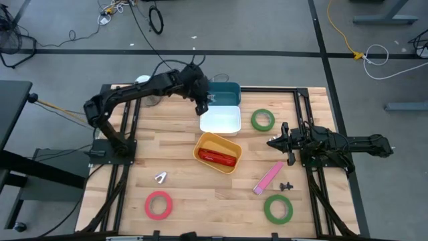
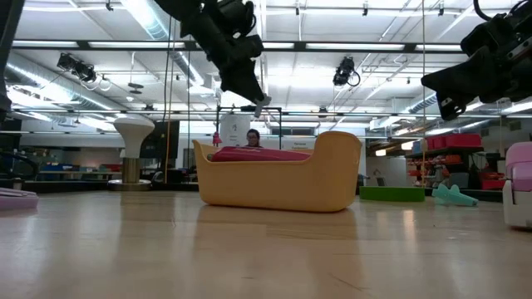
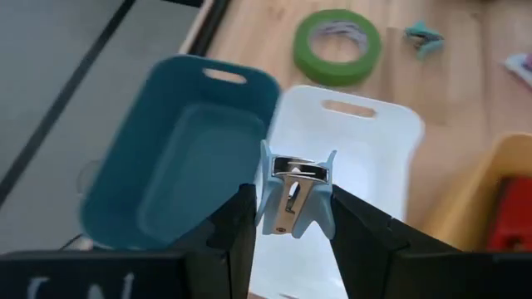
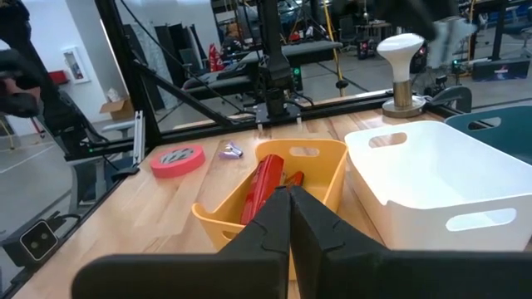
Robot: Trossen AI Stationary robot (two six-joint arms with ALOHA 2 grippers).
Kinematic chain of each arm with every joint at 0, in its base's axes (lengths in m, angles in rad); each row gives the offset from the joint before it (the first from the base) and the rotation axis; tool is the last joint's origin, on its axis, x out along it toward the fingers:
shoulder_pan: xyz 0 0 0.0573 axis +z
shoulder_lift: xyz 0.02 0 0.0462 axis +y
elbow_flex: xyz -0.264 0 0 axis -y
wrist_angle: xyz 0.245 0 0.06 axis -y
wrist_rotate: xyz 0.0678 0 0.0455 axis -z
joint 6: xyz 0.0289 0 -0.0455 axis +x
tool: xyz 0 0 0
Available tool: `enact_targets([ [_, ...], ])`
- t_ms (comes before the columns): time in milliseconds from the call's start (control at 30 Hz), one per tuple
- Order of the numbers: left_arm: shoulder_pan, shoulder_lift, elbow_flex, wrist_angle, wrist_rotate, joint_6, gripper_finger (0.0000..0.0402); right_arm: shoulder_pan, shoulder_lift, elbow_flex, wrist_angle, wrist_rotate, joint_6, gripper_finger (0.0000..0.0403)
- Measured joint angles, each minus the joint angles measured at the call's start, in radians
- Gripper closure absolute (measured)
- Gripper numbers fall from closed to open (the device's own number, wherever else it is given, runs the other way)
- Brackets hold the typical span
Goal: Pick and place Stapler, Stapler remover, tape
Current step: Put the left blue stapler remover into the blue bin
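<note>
My left gripper (image 1: pixel 202 106) hangs over the far middle of the table, shut on a light blue stapler remover (image 3: pixel 293 198), above where the teal bin (image 1: pixel 226 92) meets the white bin (image 1: pixel 221 120). A red stapler (image 1: pixel 217 158) lies in the yellow bin (image 1: pixel 200 142). Flat on the table lie one green tape (image 1: pixel 263 120) right of the white bin, another green tape (image 1: pixel 277 208) near the front right, and a red tape (image 1: pixel 158 205) at the front left. My right gripper (image 1: pixel 271 142) waits shut at the right. My left gripper pinches the stapler remover between its two fingers (image 3: pixel 237 224), which press on its two blue outer sides (image 3: pixel 268 199). The fingers slant down from the table's left side. The remover hangs lifted clear above the bins, its metal jaws showing between the fingers.
A pink stapler (image 1: pixel 268 178) lies right of the yellow bin, with a small dark remover (image 1: pixel 287 185) beside it. A silver remover (image 1: pixel 161 177) lies at the front left. A teal remover (image 3: pixel 424 35) sits in front of the far green tape.
</note>
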Motion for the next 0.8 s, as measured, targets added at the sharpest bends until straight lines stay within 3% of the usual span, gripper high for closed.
enact_targets([
  [300,0.062,0.091,0.107,0.002,0.013,0.066,0.0262,0.000,0.000,0.000,0.000,0.000,0.000,0.0396],
  [800,0.134,0.163,0.110,0.093,0.014,0.084,0.0262,0.000,0.000,0.000,0.000,0.001,0.000,0.0396],
])
